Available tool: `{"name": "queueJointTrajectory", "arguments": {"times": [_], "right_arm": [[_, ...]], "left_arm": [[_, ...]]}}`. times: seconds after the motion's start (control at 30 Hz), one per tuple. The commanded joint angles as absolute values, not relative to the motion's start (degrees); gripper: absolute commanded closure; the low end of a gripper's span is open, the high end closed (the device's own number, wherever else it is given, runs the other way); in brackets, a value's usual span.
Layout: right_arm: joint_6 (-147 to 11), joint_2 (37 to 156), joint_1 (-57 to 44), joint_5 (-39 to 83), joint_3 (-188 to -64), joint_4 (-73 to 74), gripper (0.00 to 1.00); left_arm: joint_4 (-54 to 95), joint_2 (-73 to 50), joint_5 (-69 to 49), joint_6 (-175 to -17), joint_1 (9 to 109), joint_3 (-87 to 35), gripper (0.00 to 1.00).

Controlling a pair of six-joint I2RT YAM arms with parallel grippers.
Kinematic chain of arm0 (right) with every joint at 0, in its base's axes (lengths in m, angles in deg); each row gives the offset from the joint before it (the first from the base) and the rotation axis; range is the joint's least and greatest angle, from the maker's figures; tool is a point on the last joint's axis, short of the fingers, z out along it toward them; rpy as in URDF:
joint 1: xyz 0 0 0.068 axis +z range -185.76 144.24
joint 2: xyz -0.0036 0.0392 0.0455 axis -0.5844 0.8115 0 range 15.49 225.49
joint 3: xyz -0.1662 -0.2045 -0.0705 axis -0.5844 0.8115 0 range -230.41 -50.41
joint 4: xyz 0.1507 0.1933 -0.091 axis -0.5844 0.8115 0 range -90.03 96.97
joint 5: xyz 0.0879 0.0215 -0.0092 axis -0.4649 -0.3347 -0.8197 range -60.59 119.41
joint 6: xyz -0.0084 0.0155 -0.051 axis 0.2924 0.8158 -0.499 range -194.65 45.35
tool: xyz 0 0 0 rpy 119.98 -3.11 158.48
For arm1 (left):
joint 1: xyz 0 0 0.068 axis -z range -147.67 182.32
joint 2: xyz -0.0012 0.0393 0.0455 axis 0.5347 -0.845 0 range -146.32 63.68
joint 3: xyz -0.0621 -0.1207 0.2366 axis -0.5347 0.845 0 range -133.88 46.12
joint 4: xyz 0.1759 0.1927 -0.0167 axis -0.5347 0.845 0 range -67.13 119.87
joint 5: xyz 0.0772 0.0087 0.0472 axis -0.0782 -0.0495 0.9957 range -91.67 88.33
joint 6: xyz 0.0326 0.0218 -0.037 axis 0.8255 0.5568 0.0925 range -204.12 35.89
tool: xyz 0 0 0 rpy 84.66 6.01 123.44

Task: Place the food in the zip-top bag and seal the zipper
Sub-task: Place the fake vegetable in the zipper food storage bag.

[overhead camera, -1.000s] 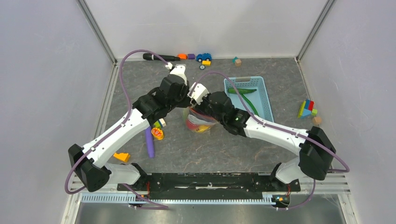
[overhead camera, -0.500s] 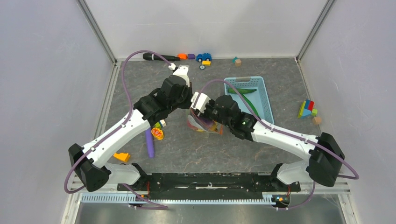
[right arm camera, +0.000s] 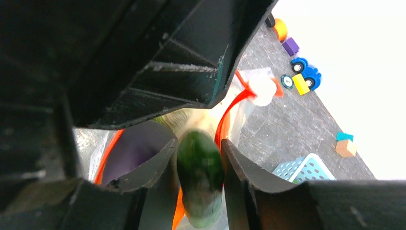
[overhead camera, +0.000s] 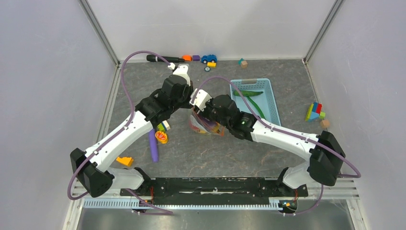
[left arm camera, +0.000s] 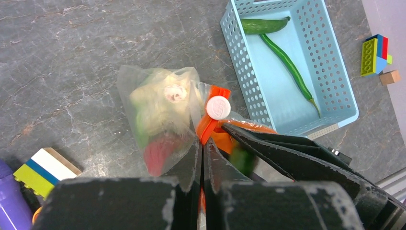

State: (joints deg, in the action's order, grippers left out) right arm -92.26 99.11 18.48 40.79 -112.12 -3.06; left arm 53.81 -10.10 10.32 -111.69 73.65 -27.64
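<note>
Pinching the orange-red zipper (left arm camera: 207, 128) of the zip-top bag (left arm camera: 143, 110), the left gripper (left arm camera: 202, 158) is clamping its jaws flat on it. The right gripper (right arm camera: 197, 148) is opening its jaws around the green cucumber (right arm camera: 200, 172) at the bag's mouth. The bag is sitting mid-worktop (overhead camera: 215, 158), with the blue basket (overhead camera: 270, 103) at its 2 o'clock.

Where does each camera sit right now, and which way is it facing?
Top external: above and behind the bases, looking down at the table; both arms show.
Left wrist: looks down past the left gripper, shut on the zipper.
Right wrist: looks along the right gripper, opening around the cucumber.
Shared: all three show the basket.
</note>
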Motion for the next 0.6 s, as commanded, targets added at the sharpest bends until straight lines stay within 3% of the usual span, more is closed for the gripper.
{"name": "queueJointTrajectory", "arguments": {"times": [0.0,0.27,0.57], "right_arm": [[-88.6,98.53,17.09,45.69,-111.23,4.42,0.55],[-88.44,90.28,17.11,37.76,-108.55,2.24,0.37],[-86.19,80.55,17.06,39.04,-103.78,-5.63,0.25]], "left_arm": [[45.28,-5.51,8.02,-111.97,76.18,-28.41,0.98],[45.28,-6.59,9.04,-112.98,76.18,-28.21,0.98],[45.47,-6.73,9.41,-112.76,76.18,-28.15,0.98]]}}
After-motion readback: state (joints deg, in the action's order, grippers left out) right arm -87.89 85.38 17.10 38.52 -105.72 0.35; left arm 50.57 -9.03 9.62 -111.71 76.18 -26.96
